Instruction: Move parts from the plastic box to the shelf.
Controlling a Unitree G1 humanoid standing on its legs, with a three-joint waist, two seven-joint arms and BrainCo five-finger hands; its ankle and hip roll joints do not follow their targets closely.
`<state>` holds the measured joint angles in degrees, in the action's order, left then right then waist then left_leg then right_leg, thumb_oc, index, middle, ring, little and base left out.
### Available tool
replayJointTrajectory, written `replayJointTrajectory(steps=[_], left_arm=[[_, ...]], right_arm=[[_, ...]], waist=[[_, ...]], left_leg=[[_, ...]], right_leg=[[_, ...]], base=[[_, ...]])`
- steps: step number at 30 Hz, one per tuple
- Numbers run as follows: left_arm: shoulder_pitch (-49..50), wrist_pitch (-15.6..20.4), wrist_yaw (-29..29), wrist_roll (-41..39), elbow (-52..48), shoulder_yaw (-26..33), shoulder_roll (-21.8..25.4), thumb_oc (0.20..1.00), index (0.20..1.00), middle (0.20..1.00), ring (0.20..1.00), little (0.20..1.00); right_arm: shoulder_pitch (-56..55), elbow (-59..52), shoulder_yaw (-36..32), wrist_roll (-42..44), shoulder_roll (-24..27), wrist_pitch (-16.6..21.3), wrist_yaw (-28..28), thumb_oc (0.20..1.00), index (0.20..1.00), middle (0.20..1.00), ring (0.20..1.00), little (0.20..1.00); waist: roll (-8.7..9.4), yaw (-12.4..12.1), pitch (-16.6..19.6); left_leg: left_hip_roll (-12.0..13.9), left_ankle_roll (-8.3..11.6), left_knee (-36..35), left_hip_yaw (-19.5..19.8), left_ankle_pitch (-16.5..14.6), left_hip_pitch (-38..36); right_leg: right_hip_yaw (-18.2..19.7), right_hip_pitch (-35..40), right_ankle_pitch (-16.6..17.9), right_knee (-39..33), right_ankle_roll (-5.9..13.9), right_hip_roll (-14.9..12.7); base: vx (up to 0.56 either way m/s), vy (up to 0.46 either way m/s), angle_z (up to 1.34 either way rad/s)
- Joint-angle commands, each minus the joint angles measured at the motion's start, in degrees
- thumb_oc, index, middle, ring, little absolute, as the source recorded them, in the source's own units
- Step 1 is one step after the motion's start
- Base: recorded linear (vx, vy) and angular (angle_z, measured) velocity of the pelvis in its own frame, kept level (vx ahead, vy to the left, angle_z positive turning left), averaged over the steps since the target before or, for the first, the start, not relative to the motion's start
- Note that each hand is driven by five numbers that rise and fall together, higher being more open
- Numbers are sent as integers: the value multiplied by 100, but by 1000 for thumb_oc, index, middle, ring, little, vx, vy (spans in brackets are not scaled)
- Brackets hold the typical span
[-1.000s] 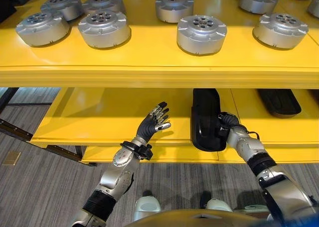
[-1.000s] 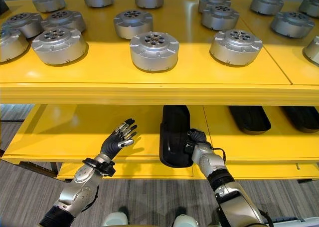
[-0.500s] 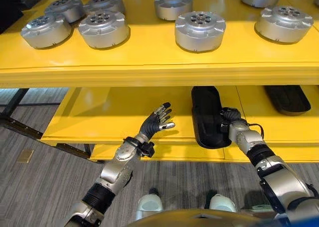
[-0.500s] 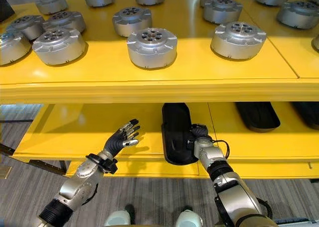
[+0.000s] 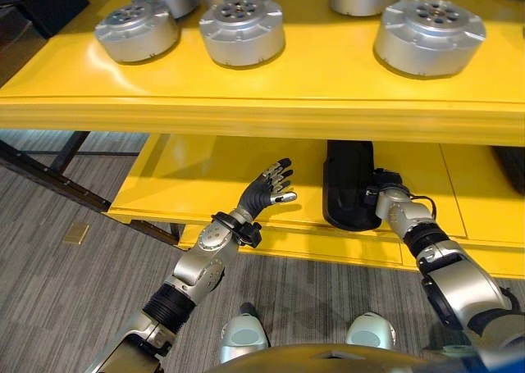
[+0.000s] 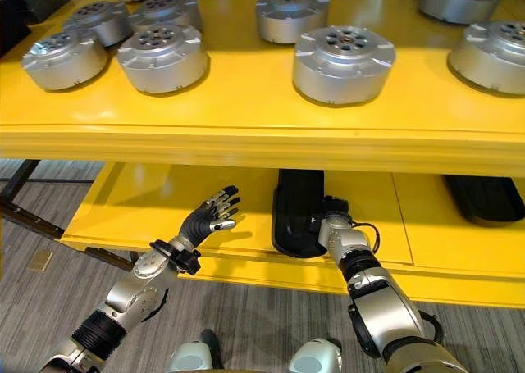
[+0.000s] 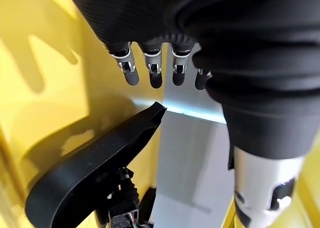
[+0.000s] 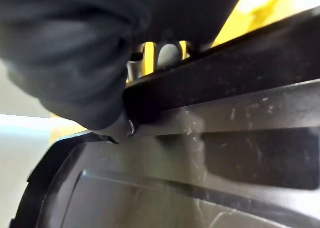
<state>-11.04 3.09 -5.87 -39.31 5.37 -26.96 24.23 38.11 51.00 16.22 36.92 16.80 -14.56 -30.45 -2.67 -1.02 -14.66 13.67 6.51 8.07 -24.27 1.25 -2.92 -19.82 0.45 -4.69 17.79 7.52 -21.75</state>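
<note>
The left robot hand [image 5: 269, 191] is raised in front of the lower yellow shelf board [image 5: 197, 180], its arm reaching up from the lower left, palm turned toward the right and its silver, dark-tipped fingers [image 7: 151, 70] straight and spread, holding nothing. It hangs just left of a black moulded plastic part [image 5: 348, 182] with a rounded near end, apart from it.

The right robot hand [image 5: 384, 202] comes in from the lower right with its wrist bent toward that black part, which it holds up off the lower shelf board with its near end at the board's front edge. The hand sits against the part's right rim. In the right wrist view the dark cover lies over the part's black rim [image 8: 225, 77] and a silver finger shows just behind it, with the rim held between them.

The far end of the black part is hidden under the upper yellow shelf board [image 6: 246, 111]. Further right on the lower board lies a second black moulded part [image 6: 486, 199], its far half likewise covered and its right side cut off in the left eye view.

On the upper board stand round silver metal parts with ringed holes in their tops [image 6: 344, 63], several cut off at the far edge.
</note>
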Motion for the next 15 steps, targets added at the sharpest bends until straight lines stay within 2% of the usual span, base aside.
replayJointTrajectory(steps=[1,15], left_arm=[[-39,239,-47,-141,-544,44,-130,1000,1000,1000,1000,1000],[96,255,-87,-244,-805,-112,15,1000,1000,1000,1000,1000]], right_arm=[[440,-268,-216,-126,267,330,-143,200,200,200,200,200],[769,214,-453,-371,1004,191,28,200,200,200,200,200]], waist=[[-78,13,51],[-29,-34,-282]], left_leg=[[252,-70,34,100,-168,-184],[326,-22,263,113,-229,105]], right_leg=[[-27,-147,-529,550,-299,507],[56,-394,-613,704,-291,587]], base=[[52,6,-5],[9,0,-5]])
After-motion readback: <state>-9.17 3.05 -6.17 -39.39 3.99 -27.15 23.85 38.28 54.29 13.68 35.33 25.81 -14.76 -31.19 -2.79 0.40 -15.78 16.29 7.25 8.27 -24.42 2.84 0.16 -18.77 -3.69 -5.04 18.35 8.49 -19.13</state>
